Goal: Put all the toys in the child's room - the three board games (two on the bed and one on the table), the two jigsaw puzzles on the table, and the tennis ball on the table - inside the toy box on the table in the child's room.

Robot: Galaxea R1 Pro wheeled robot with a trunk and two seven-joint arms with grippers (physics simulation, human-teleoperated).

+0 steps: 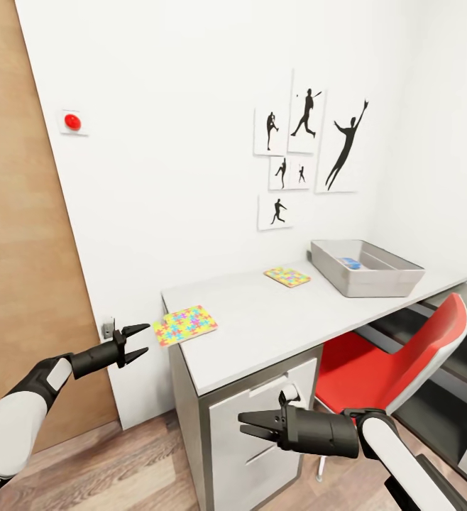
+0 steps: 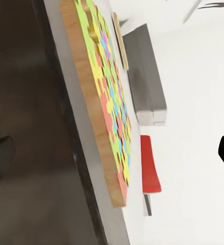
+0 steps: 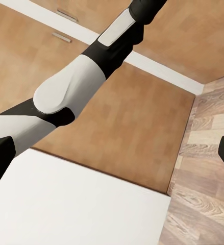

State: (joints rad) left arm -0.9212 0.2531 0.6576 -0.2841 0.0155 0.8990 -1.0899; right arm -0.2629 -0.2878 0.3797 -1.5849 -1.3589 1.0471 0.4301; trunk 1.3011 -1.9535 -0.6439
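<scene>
Reading the scene for print turns up no legible writing: the wall posters [image 1: 304, 160] carry black athlete silhouettes, and a red round button [image 1: 72, 122] sits on a plate at about 10 o'clock in the head view. On the white table [image 1: 262, 333] lie two jigsaw puzzles: the near puzzle [image 1: 184, 325] at the table's left corner, the far puzzle [image 1: 287, 276] toward 2 o'clock from it, just beside the grey toy box [image 1: 366, 268]. Something small and blue [image 1: 350, 263] lies inside that box; its print cannot be made out. A red chair [image 1: 397, 362] stands tucked at the table, at 4 o'clock.

The left gripper [image 1: 138, 341] hangs released, fingers spread, just off the table's corner near the closer puzzle. The right gripper [image 1: 249, 425] is also parted and empty, low before the white drawers [image 1: 265, 419].

The left wrist view adds the puzzle's wooden backing edge [image 2: 99, 109]. The right wrist view shows the left arm [image 3: 86, 76] against brown wood panelling [image 3: 142, 127] and plank floor [image 3: 203, 168].
</scene>
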